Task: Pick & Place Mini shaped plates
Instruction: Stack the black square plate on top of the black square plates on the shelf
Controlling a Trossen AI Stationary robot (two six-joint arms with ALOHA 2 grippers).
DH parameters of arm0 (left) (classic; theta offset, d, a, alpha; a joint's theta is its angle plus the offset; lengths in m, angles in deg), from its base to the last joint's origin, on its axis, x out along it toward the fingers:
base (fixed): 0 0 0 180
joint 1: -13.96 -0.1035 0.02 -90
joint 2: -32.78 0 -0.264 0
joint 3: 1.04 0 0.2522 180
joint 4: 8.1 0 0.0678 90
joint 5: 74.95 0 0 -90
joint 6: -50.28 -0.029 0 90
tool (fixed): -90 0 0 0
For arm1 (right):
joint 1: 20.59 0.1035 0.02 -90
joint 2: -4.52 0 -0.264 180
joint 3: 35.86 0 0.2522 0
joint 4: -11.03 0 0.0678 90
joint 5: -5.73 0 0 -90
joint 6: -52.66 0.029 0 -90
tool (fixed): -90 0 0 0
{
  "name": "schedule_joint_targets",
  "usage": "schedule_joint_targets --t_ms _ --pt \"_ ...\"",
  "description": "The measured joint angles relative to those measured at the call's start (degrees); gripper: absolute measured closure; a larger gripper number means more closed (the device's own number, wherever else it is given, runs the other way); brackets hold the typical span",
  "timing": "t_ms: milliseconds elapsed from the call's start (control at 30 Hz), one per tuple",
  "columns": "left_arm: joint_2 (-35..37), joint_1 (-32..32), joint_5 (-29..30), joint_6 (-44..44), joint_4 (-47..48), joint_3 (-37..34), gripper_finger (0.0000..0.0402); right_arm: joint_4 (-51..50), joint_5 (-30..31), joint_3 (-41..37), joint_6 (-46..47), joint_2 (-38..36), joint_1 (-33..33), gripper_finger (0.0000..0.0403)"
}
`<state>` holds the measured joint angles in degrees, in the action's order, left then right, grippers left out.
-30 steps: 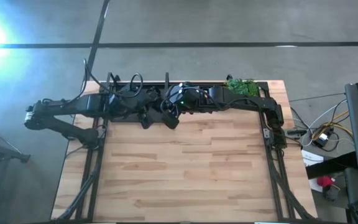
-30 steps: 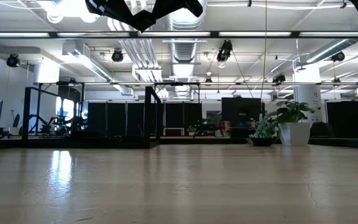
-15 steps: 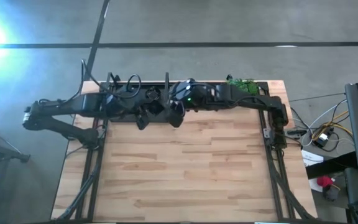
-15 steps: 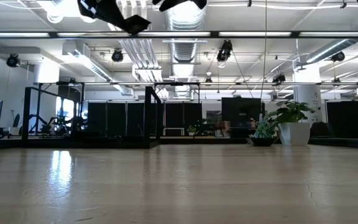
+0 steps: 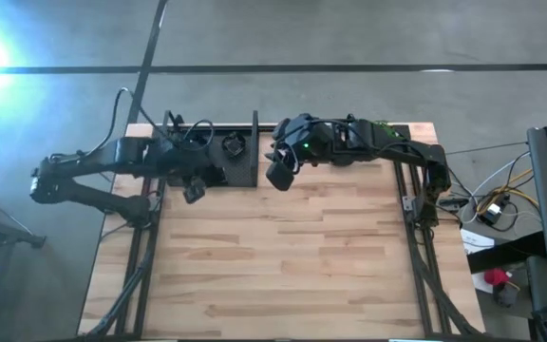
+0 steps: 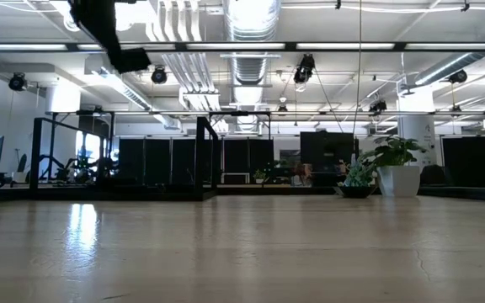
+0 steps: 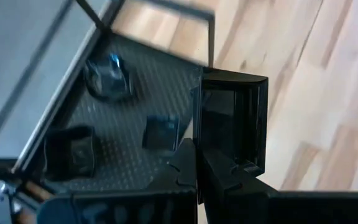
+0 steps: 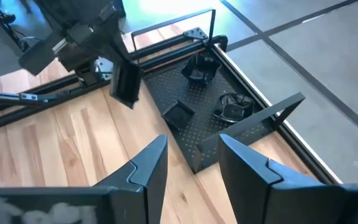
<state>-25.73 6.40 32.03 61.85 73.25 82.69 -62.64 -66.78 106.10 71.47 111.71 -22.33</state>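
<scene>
My left gripper (image 7: 197, 173) is shut on a square black mini plate (image 7: 232, 121), which hangs over the wood just off the tray's near left corner (image 5: 194, 192). My right gripper (image 8: 194, 167) stands open in the air over the table's far middle (image 5: 279, 177), with nothing between its fingers. Three more mini plates lie flat on the black perforated tray (image 8: 194, 140): a rounded one (image 8: 235, 106), a square one (image 8: 179, 114) and an angular one (image 8: 201, 68). In the low view my left gripper and its plate (image 6: 112, 34) show at the top left. My left gripper pinches the square plate by one edge (image 7: 229, 169) between its two fingers. The fingers slant down from the table's left. The plate stands on edge below them (image 8: 126, 84), its faces upright, lifted clear of table and tray.
The tray (image 5: 245, 171) lies at the table's far edge, between the arms, with an upright black frame around it (image 8: 213, 28). A small green plant (image 5: 380, 127) sits at the far right, partly under my right arm. Bare wood (image 5: 283, 256) fills the middle and near side.
The two grippers were close together at the tray's near edge and have drawn apart. My left gripper has carried the square plate toward the table's left edge. My right gripper has gone up and a little toward the right edge, out of the low view.
</scene>
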Motion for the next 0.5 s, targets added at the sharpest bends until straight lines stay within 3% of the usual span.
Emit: schedule_joint_targets --t_ms 133,300,500 --pt "-0.9 -5.9 -3.7 -4.9 1.7 0.0 0.0401 -0.4 -2.5 0.0 -1.6 0.0 0.0 0.0266" --pt "-3.0 -14.2 -10.2 -12.0 1.0 -0.5 0.0401 -1.5 -10.6 -0.1 -2.6 -0.2 0.0 0.0272" --pt "-6.2 -21.0 -15.0 -17.2 -3.1 -7.0 0.0401 -4.3 -14.6 -0.1 -2.5 -1.8 0.0 0.0279"
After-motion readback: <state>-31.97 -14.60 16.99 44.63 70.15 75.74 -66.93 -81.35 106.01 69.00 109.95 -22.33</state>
